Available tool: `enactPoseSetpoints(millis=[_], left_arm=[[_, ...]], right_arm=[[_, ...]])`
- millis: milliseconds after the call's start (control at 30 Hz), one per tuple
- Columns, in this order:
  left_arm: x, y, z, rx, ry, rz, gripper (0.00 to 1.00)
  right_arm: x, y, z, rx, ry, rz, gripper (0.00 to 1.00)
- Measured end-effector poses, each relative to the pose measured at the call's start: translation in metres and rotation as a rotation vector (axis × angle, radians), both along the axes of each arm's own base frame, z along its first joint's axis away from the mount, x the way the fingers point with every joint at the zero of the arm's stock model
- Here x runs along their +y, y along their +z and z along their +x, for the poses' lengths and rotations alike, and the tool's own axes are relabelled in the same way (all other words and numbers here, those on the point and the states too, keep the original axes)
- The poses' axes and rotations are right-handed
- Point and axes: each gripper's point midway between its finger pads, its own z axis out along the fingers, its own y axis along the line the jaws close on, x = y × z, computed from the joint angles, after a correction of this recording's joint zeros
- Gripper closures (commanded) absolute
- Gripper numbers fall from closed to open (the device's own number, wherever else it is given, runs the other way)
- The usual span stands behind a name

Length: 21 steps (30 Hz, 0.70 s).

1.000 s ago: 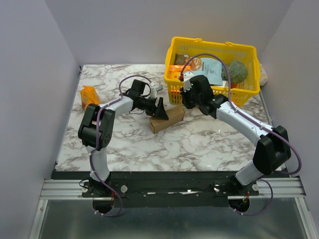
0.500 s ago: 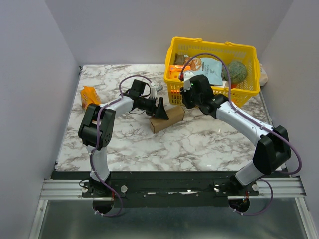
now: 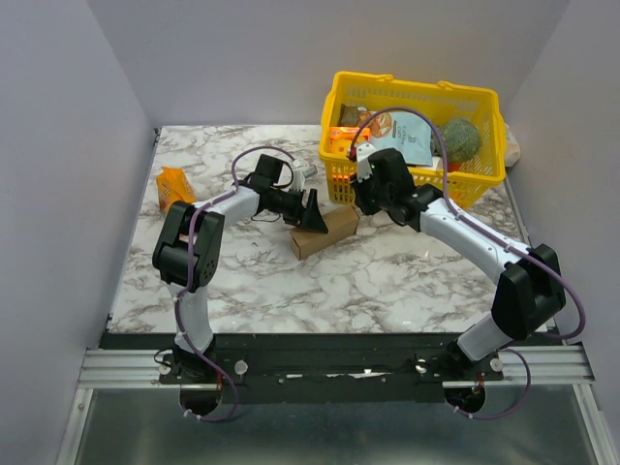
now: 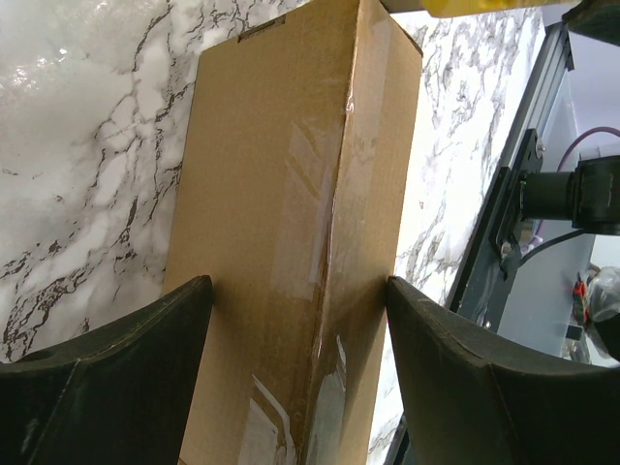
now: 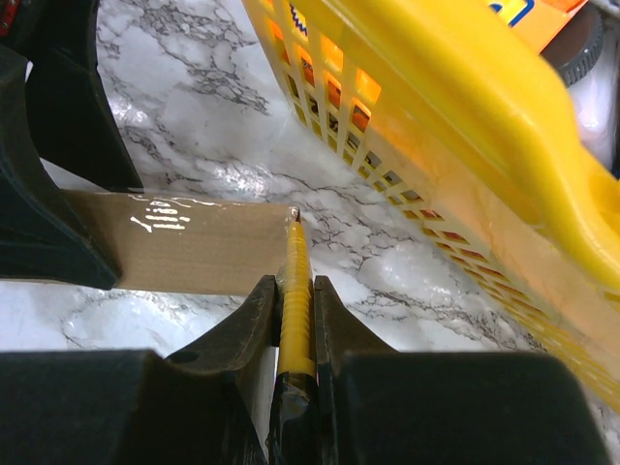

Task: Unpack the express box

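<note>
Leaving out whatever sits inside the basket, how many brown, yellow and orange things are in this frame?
Brown: 1, the express box
Yellow: 2, the basket and the slim tool
Orange: 1, the snack packet
Total: 4

The right gripper [image 5: 294, 291], with the yellow tool [image 5: 294, 247] held in it, has been drawn a touch away from the basket [image 3: 417, 85]. Its wrist has been turned slightly toward the basket's near wall.
</note>
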Motion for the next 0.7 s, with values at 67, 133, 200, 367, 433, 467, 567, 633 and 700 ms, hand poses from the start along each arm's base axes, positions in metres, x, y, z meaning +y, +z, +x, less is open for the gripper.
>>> enactPoseSetpoints(millis=[67,133,200,367,433,467,567,633,700], left_arm=[[0.000,0.000,0.000,0.002,-0.001,-0.001,0.22],[-0.001,0.000,0.001,0.003,0.000,-0.003,0.23],[-0.001,0.000,0.001,0.003,0.000,-0.004,0.24],[-0.002,0.000,0.003,0.005,0.002,-0.006,0.26],[-0.002,0.000,0.003,0.006,0.003,-0.006,0.27],[-0.002,0.000,0.003,0.007,0.004,-0.006,0.27],[-0.002,0.000,0.003,0.009,0.004,-0.008,0.27],[-0.003,0.001,0.004,0.004,0.003,-0.010,0.27],[-0.005,0.001,0.004,0.003,-0.001,-0.011,0.24]], right_arm=[[-0.001,-0.002,-0.001,0.006,0.001,-0.005,0.99],[-0.001,-0.002,-0.001,0.005,0.002,-0.007,0.99],[-0.001,-0.002,-0.001,0.006,0.004,-0.010,0.99],[-0.005,-0.006,-0.007,0.030,0.005,-0.025,1.00],[-0.007,-0.008,-0.011,0.047,0.005,-0.035,1.00],[-0.008,-0.010,-0.013,0.057,0.006,-0.040,0.99],[-0.011,-0.011,-0.018,0.079,0.008,-0.053,1.00],[-0.013,-0.010,-0.021,0.089,0.007,-0.060,1.00],[-0.015,-0.009,-0.023,0.102,0.006,-0.068,1.00]])
